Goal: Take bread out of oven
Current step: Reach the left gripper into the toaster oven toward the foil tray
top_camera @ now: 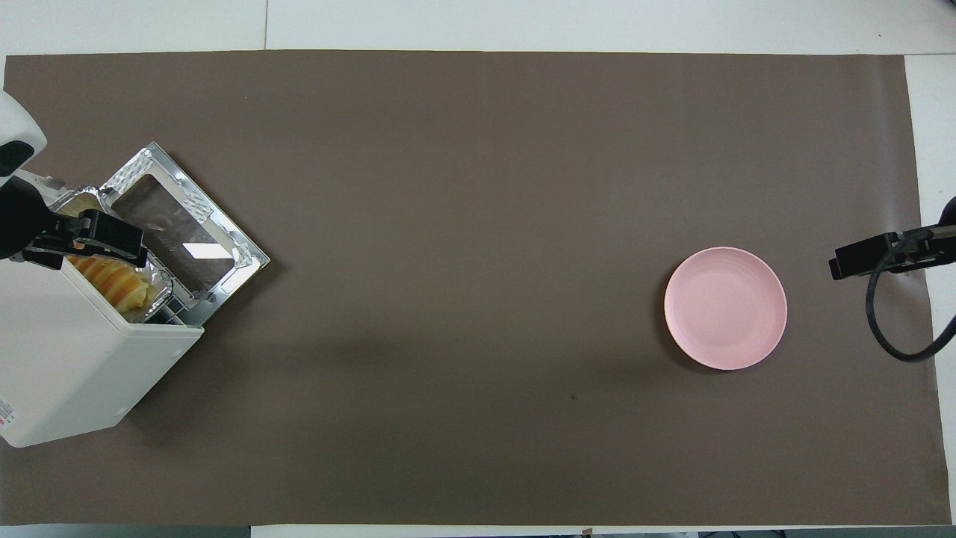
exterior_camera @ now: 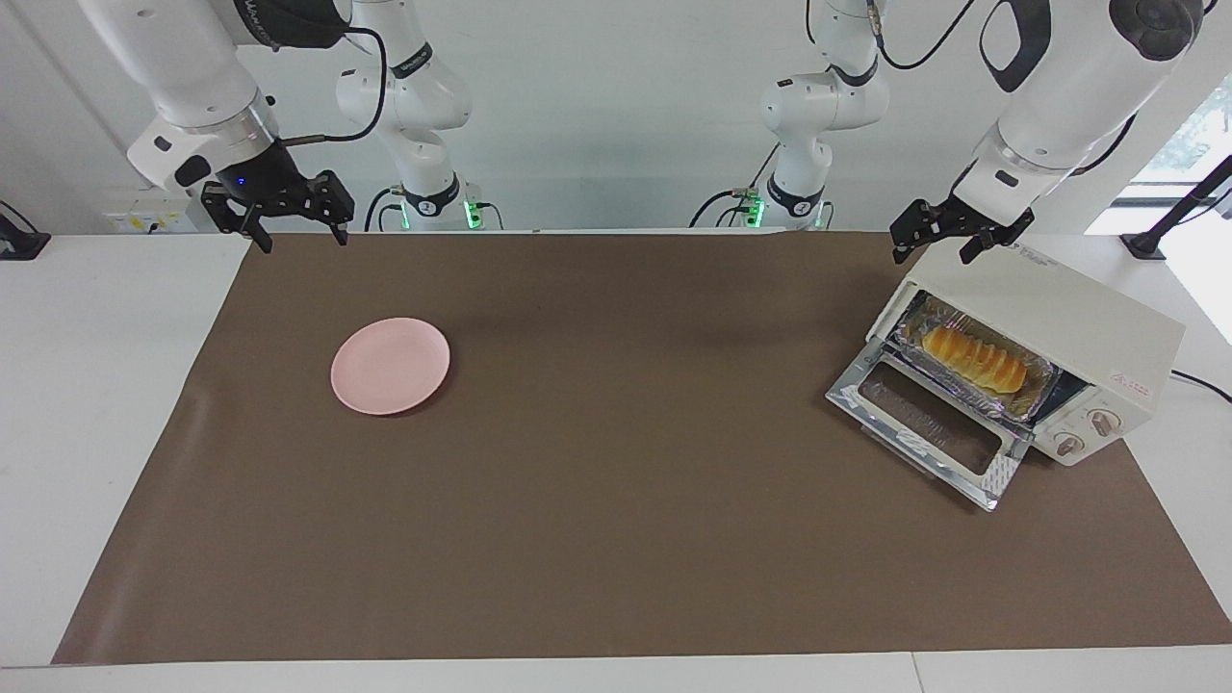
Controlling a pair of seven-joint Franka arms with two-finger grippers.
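The bread (exterior_camera: 973, 359), a ridged golden roll, lies in a silver foil tray (exterior_camera: 1035, 393) on the rack inside the toaster oven (exterior_camera: 1078, 332), which stands at the left arm's end of the table with its glass door (exterior_camera: 929, 428) dropped flat and open. In the facing view the left gripper (exterior_camera: 941, 241) hangs at about eleven o'clock from the bread, over the oven's top edge, its fingers apart and holding nothing. The pink plate (exterior_camera: 390, 366) sits at roughly nine o'clock from the oven in that view, well apart from it on the brown mat (exterior_camera: 616, 539), and the right gripper (exterior_camera: 294, 226) waits up in the air at the mat's edge nearest the robots, about eleven o'clock from the plate, fingers also spread. Nothing has been lifted yet, so the step in hand looks like the reach into the oven. To do it well, the left gripper should probably come in low over the open door rather than from above, line its fingers across the roll's short width, close gently so the soft bread is not crushed, and avoid catching the foil tray's rim or the upper edge of the opening when drawing back.
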